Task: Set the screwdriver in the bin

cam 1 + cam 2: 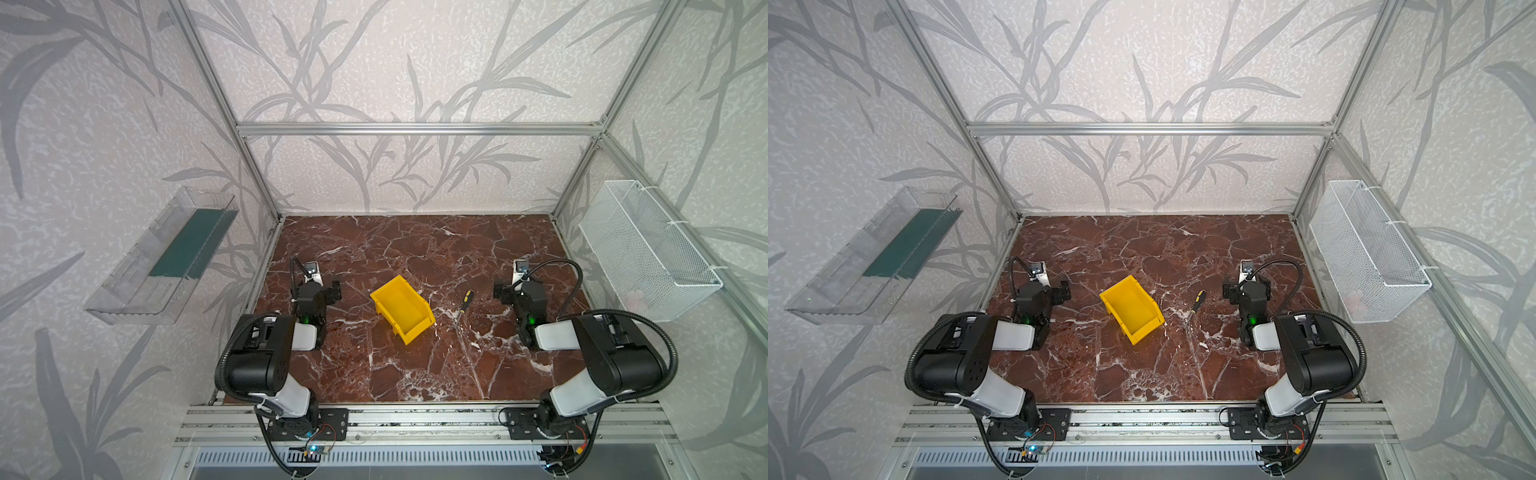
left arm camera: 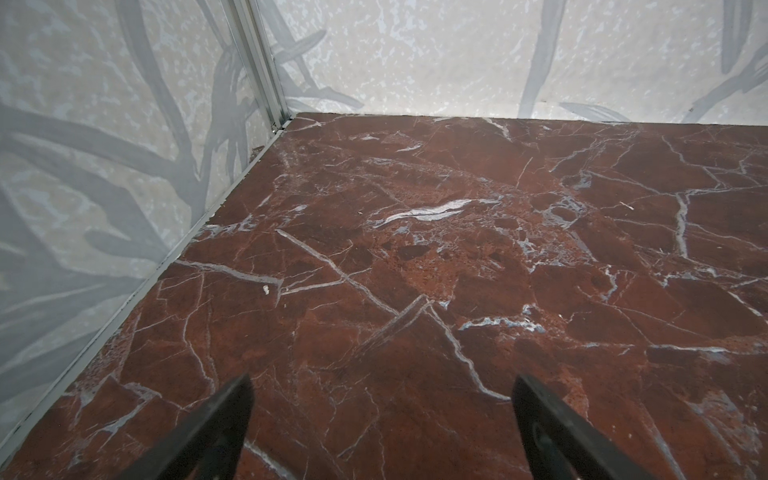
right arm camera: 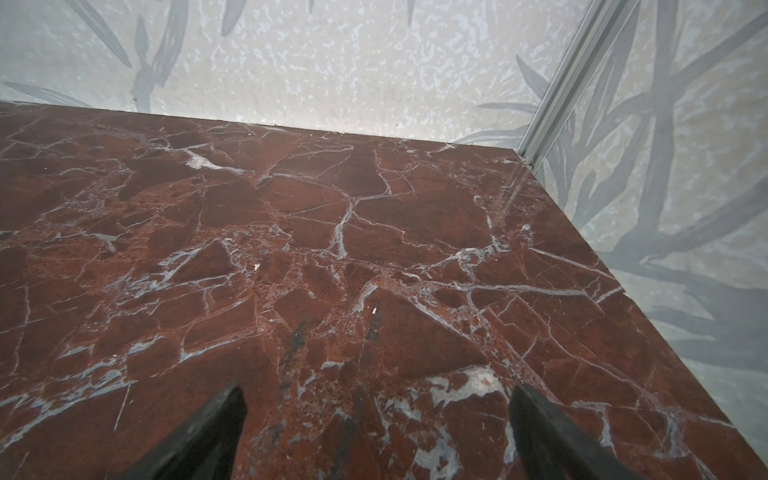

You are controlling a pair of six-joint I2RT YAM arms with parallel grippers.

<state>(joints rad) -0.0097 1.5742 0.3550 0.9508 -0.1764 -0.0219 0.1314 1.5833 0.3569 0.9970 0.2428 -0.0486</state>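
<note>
Yellow bin [image 1: 402, 309], open side up, sits askew at mid-table. Screwdriver [image 1: 462, 308], with black-and-yellow handle and thin silver shaft, lies flat just beside it, handle toward the rear wall, apart from it.

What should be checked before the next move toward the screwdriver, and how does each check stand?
1. Screwdriver lies loose on the table, right of the bin, apart from it: ok.
2. Bin upright, opening up, empty: ok.
3. Right gripper open, nothing between its fingers: ok.
4. Left gripper open and empty, away from the bin: ok.
5. Only bare table between right gripper and screwdriver in both top views: ok.
6. Screwdriver visible in a wrist view: not ok; neither shows it.
</note>
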